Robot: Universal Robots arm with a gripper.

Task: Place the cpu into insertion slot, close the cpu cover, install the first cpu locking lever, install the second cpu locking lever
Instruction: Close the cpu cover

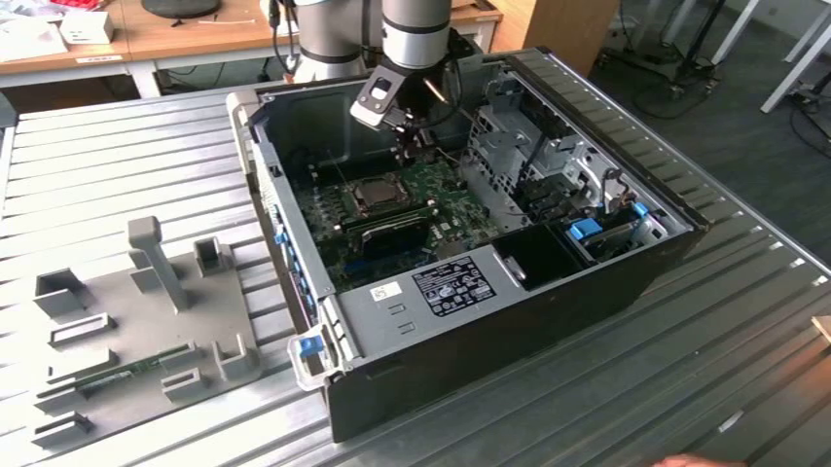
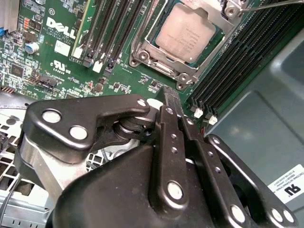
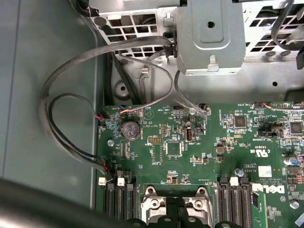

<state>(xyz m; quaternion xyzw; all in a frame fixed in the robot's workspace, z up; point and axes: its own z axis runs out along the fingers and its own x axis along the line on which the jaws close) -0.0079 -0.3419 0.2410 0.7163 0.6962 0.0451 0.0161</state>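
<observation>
Tool [image 2: 168, 102] nearest the lens, its fingers closed together with nothing visible between them. We find the cpu [image 2: 187, 33] already seated in the insertion slot [image 2: 164, 71]. In the exterior view the tool hangs near the slot, at its 1 o'clock. We judge step one done. Whether the cpu cover is down, we cannot tell. One thin silver rod [image 2: 270, 4], probably a locking lever, is cut off at the picture's edge, so we cannot confirm the state of the levers.

Ribbed metal table [image 1: 727, 321], wooden desk [image 1: 195, 34] behind, grey floor [image 1: 727, 107]
</observation>
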